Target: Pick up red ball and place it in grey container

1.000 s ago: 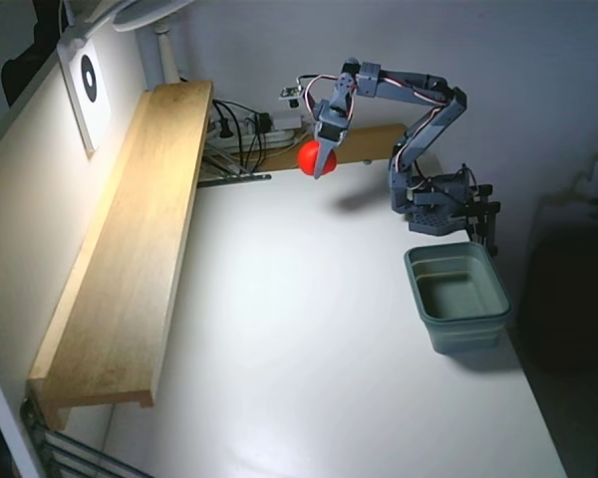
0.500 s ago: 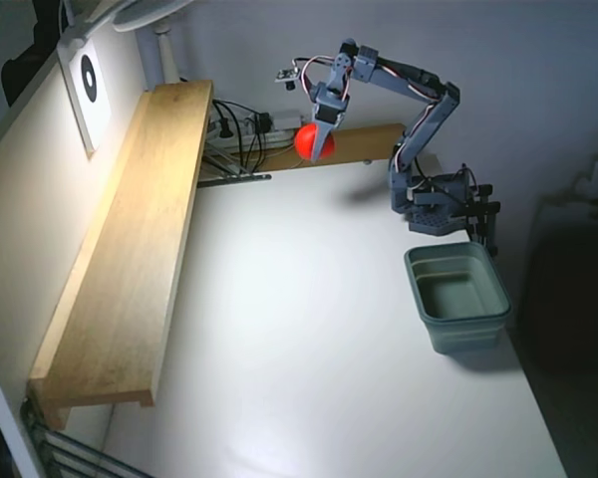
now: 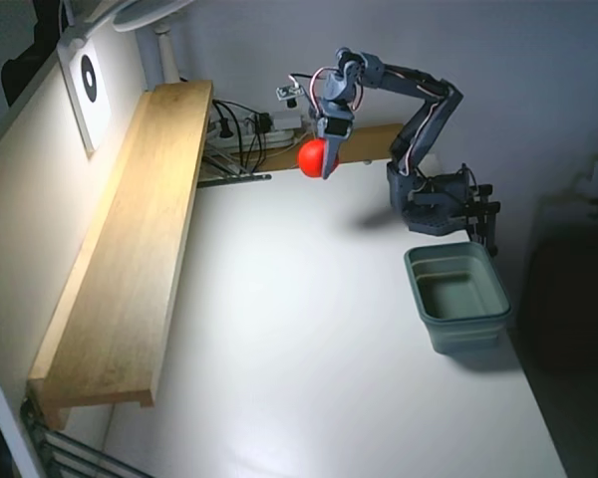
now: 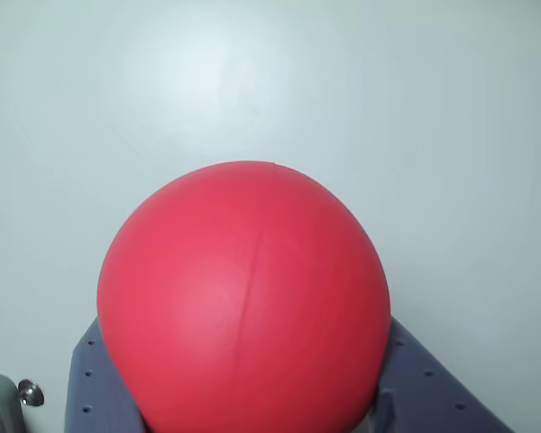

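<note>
The red ball point(image 3: 313, 156) hangs in the air over the far end of the white table, held by my gripper point(image 3: 322, 162), which is shut on it. In the wrist view the red ball point(image 4: 243, 302) fills the lower middle, with the blue-grey fingers point(image 4: 95, 383) hugging it on both sides. The grey container point(image 3: 458, 296) stands on the table at the right, in front of the arm's base, well apart from the ball. It holds nothing.
A long wooden shelf point(image 3: 130, 239) runs along the left wall. Cables and a power strip point(image 3: 241, 129) lie at the far end behind the ball. The arm's base point(image 3: 434, 204) is clamped at the back right. The table's right edge lies just past the container.
The gripper with the ball rose toward the back, then came down slightly and forward again. The ball stays held.
</note>
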